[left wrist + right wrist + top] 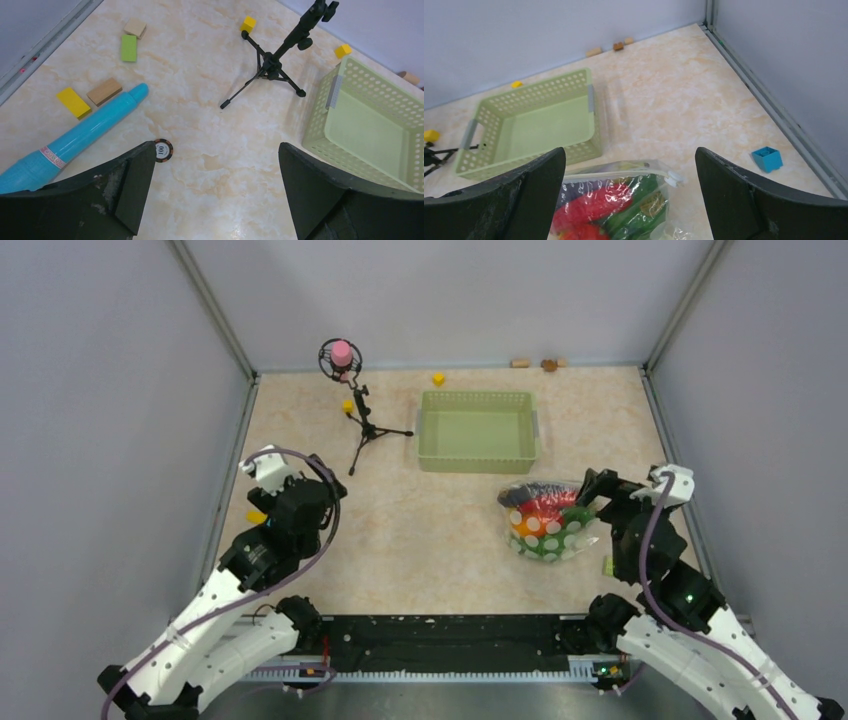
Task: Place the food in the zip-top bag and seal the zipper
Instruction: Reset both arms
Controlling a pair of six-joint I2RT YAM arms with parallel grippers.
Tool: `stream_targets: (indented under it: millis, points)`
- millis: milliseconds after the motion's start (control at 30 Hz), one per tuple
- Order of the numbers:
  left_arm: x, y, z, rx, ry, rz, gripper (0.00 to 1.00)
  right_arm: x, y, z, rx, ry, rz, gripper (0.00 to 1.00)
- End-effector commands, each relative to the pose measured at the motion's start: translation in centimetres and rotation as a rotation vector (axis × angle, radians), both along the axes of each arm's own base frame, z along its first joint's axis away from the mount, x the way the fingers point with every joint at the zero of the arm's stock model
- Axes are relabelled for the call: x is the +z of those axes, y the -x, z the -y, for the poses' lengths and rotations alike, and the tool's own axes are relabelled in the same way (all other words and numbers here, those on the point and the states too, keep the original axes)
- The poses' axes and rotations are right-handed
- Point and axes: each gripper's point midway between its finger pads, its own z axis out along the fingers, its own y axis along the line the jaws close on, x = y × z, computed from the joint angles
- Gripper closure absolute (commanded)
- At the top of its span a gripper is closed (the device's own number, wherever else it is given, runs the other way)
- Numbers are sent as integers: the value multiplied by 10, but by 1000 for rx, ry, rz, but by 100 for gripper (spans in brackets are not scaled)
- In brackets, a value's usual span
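Risk of zipper not shut end-to-end, food spilling from zip-top bag at right if nudged by right gripper, fingers wide & empty; left gripper same

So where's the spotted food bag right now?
In the overhead view the bag lies on the right side of the table, between the green basket and the right gripper.

The right wrist view's bottom edge cuts off the zip-top bag.
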Motion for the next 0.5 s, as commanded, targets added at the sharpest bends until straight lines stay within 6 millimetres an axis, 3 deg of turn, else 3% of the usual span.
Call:
stream_targets:
  millis: [0,467]
  points:
    - [8,8,-17,78,39,59,3,39,6,1,34,-108,134,1]
    - [13,13,-24,76,58,117,3,22,11,15,-36,-120,117,1]
